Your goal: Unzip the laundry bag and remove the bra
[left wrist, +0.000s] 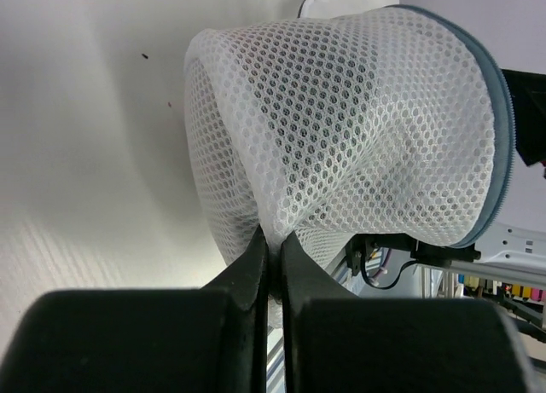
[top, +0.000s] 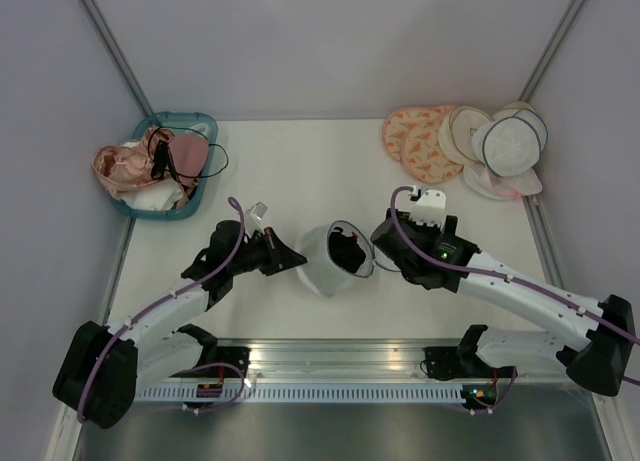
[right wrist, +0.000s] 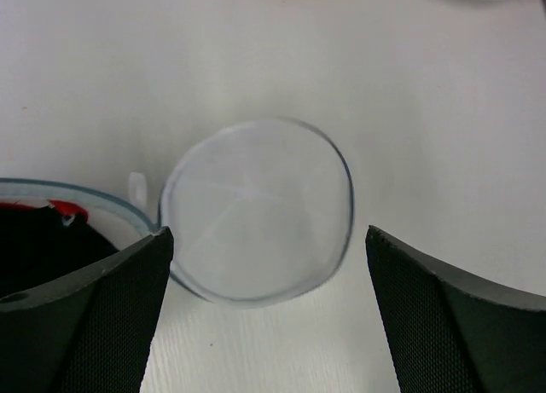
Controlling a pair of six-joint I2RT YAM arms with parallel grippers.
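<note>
L end effector pinching laundry bag mesh at closed end, mouth faces spread-open R end effector, nearer the bra (prob the dark lump inside).

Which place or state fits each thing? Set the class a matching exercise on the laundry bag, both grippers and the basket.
Things:
1 laundry bag
2 left gripper
3 right gripper
4 basket

Places or states:
A far-left corner
B open, above the lid
C unzipped
D shut on the bag

Pairs: 1-C, 2-D, 3-B, 4-A
</note>
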